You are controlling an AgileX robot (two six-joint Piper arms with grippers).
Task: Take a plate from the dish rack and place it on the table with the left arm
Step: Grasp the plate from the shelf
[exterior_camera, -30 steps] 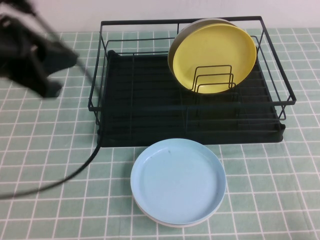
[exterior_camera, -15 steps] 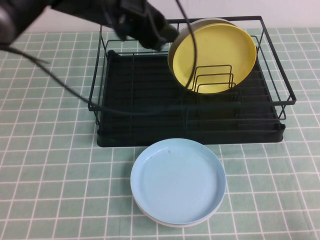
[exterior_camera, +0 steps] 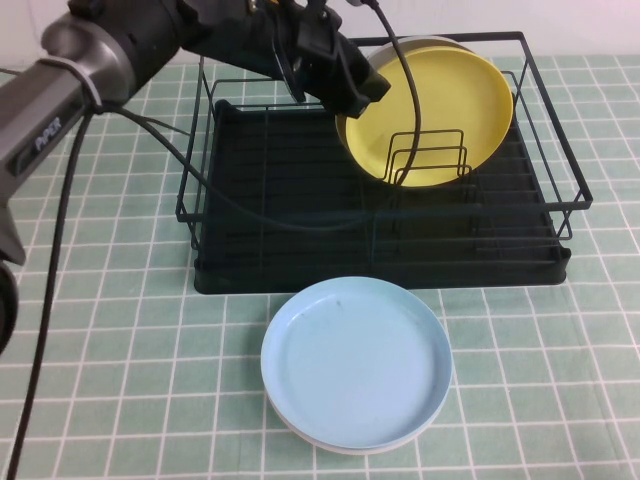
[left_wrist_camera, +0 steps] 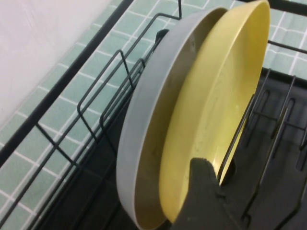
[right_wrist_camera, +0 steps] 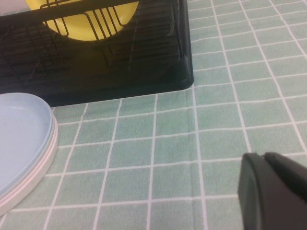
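- Round yellow matte plate [exterior_camera: 432, 108] standing on edge in the large black wire dish rack [exterior_camera: 290, 215], in the rear right part, leaning against a grey plate [left_wrist_camera: 144, 129] just behind it.
- Held upright by small wire plate holders [exterior_camera: 425, 160] in front of its face.
- Black and dark grey left arm [exterior_camera: 130, 50] stretched from the left over the rack's rear rail.
- Left pincer [exterior_camera: 345, 85] at the yellow plate's left rim, touching or just beside it; one dark fingertip [left_wrist_camera: 204, 191] lying across the plate's lower front face in the left wrist view.
- Released or clenched: cannot tell, second finger hidden.
- Rack resting on the pale green tiled worktop [exterior_camera: 100, 380] with white grid lines.
- Light blue round plate [exterior_camera: 356, 362] flat on the worktop just in front of the rack, stacked on a paler plate of which only the edge shows.
- Right pincer [right_wrist_camera: 276, 189] low over bare tiles, well apart from the rack's corner; only a dark rounded part visible, shut on nothing.
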